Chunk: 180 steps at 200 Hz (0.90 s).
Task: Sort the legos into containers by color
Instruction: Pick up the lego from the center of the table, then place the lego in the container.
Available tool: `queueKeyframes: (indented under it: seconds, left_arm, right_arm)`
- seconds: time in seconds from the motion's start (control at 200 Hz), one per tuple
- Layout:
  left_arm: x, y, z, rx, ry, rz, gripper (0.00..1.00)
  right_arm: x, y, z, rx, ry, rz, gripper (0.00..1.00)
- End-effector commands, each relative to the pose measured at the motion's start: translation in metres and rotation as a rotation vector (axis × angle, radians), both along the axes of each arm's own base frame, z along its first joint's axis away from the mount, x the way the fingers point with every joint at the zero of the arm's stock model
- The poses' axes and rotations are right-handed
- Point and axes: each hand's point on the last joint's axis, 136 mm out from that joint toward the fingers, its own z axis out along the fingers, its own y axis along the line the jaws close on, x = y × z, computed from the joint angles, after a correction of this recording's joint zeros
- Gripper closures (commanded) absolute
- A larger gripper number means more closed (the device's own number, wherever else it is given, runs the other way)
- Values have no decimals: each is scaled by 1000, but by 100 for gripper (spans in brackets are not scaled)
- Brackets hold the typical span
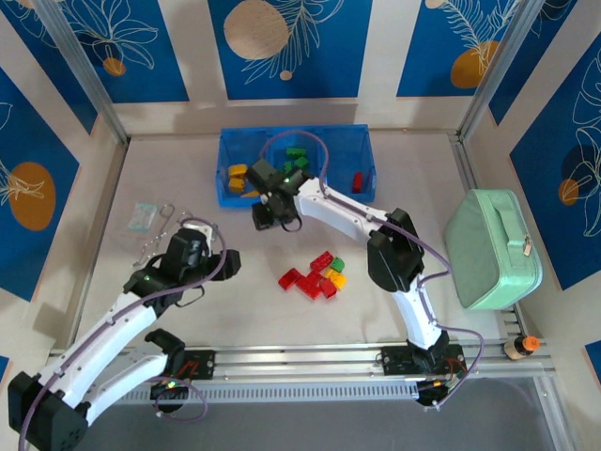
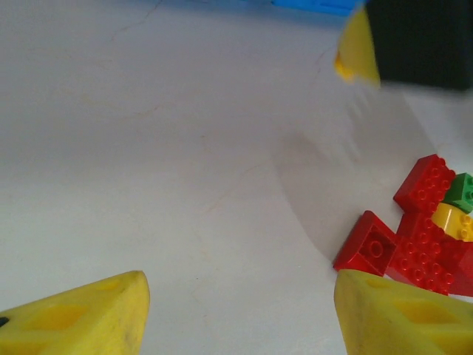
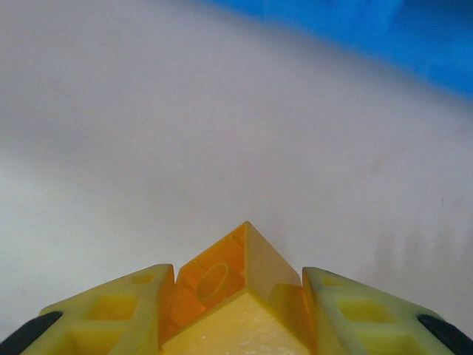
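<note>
You have a mint-green zipped case (image 1: 493, 249) at the far right and a small clear packet (image 1: 143, 216) at the left, both well apart from the loose red, green and yellow studded bricks (image 1: 315, 275) mid-worktop (image 1: 169, 174). Your right arm reaches left past them, right jaws closed on an orange studded brick (image 3: 222, 275) just near the translucent blue three-compartment tray (image 1: 293, 200); your left jaws hang open and empty left of the pile. The tray holds yellow-orange bricks (image 1: 238, 177) left, green (image 1: 296, 155) middle, red (image 1: 358, 180) right.

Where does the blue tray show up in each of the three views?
Top external: blue tray at back centre.
Left wrist: tray is a blue strip on the top edge, right of centre.
Right wrist: tray is a blurred blue band, top right.
Shared landmark: right gripper holding an orange lego.
</note>
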Motion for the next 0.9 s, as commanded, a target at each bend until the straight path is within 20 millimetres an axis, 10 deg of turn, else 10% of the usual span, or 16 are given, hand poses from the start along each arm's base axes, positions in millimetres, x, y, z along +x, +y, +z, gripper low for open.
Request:
queueKeyframes:
  seconds: [0.0,0.63,0.76,0.895]
  left_arm:
    - [-16,11,-17,21,63,28,33]
    - [-33,9,-24,-27,96,16,34]
    - [-32,6,-21,-13,94,-3,33]
    - [-29,-2,-18,4,106,-39,33]
  right_arm:
    - [21,9,4,21,4,3,63]
    - [150,55,40,298,-279,-71,62]
    - [162,51,67,311,-372,-114,18]
    - [158,39,100,309,-417,-143,9]
